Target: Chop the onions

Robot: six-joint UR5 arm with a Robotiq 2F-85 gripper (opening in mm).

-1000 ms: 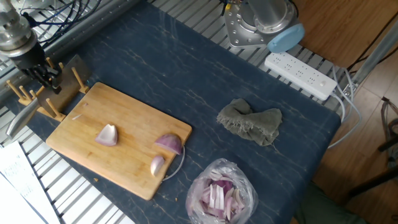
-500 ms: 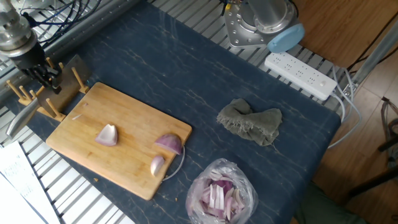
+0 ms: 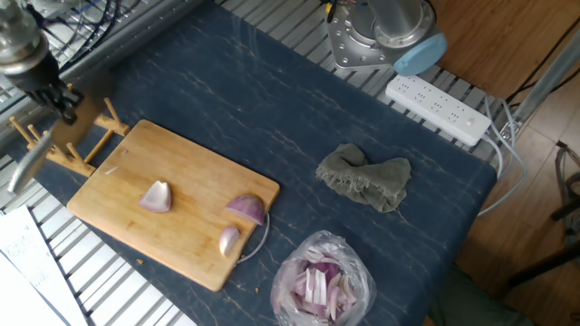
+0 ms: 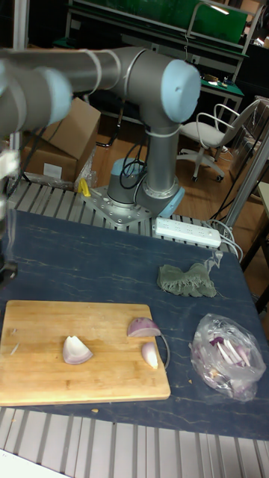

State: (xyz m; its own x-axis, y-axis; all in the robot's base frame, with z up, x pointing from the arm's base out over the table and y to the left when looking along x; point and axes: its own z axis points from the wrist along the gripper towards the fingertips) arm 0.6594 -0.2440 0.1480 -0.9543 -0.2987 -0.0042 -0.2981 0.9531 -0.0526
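Three onion wedges (image 3: 157, 196) (image 3: 246, 209) (image 3: 229, 240) lie uncut on the cutting board (image 3: 181, 172), well apart from the gripper (image 3: 62, 101). More slivers sit in a plastic bag (image 3: 322, 279) beside the board; grey-green cloth (image 3: 364, 177) beyond. Gripper is at the wooden rack (image 3: 77, 145) off the board's far corner; a blade-like shape hangs near it. Jaw state: cannot tell. Step judged: fetching the knife. Next: carry it over a wedge, edge down.
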